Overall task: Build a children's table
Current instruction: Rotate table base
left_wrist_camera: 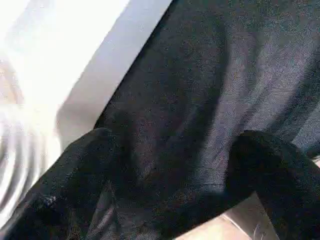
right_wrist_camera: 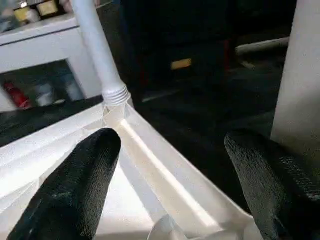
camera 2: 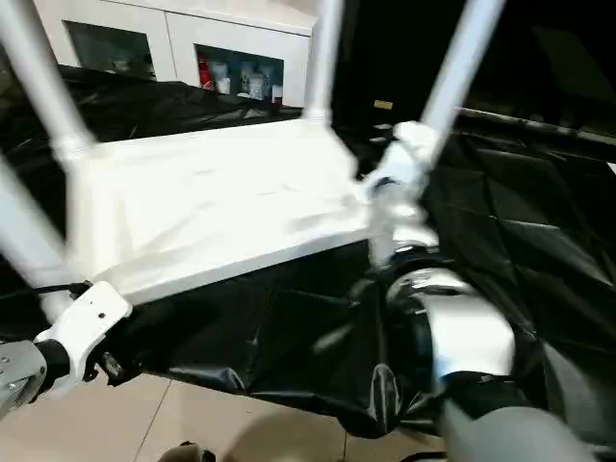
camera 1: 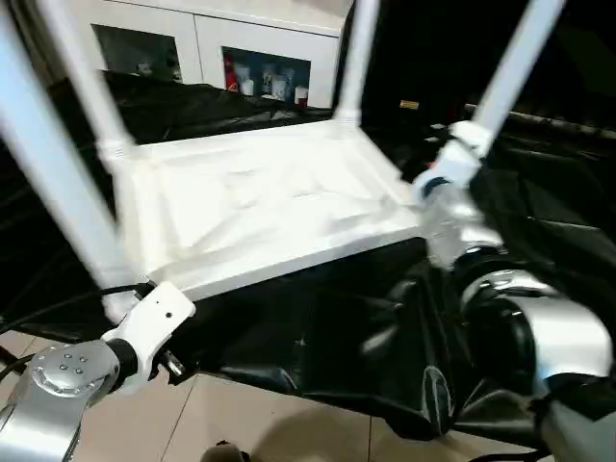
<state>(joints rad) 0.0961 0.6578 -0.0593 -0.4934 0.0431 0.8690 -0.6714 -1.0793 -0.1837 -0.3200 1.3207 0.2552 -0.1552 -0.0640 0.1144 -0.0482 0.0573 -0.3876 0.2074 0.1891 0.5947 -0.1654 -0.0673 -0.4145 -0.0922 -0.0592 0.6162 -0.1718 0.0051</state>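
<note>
The children's table lies upside down on a black cloth. Its white tabletop (camera 1: 260, 207) shows its ribbed underside (right_wrist_camera: 150, 165). White legs stand up from the corners: far left (camera 1: 87, 77), far right (camera 1: 354, 58), near right (camera 1: 510, 67) and near left (camera 1: 48, 183). My left gripper (left_wrist_camera: 175, 150) is open by the near-left corner, with black cloth between its fingers and the tabletop's edge (left_wrist_camera: 85, 75) beside it. My right gripper (right_wrist_camera: 172, 142) is open over the near-right corner. The near-right leg (right_wrist_camera: 300, 90) stands just outside one finger (right_wrist_camera: 265, 180), and the far-right leg (right_wrist_camera: 97, 50) rises beyond.
A white cabinet with glass doors (camera 1: 241, 48) stands behind the work. The black cloth (camera 1: 337, 337) hangs in folds over the near edge above a tiled floor (camera 1: 241, 423). More black cloth covers the right side (camera 2: 539, 212).
</note>
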